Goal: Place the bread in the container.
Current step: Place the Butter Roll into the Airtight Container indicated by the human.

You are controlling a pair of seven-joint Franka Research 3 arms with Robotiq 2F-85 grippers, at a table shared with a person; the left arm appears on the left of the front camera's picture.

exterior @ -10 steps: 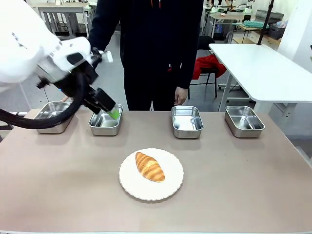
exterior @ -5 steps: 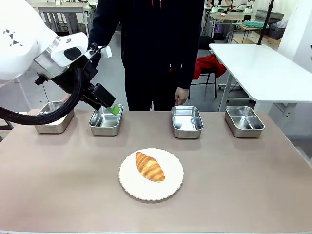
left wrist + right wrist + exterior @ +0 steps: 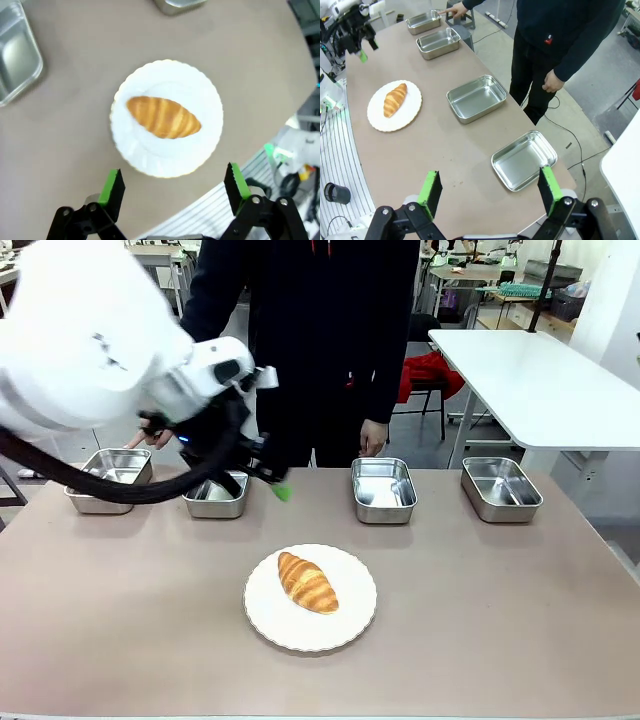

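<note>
The left arm's black claw with green pads (image 3: 174, 176) stood wide open, holding nothing, aimed at the golden-brown ridged croissant (image 3: 163, 117) on a round white plate (image 3: 200, 145). The worktop (image 3: 480, 620) was plain brown — a big white table (image 3: 530, 370) stood behind.

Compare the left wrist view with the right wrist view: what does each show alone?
Left wrist: the open left gripper close up, the white plate beyond it. Right wrist: the open right gripper, four steel pans in a row, a person's hand pointing at the farthest pan. Both: the bread lying on that plate.
</note>
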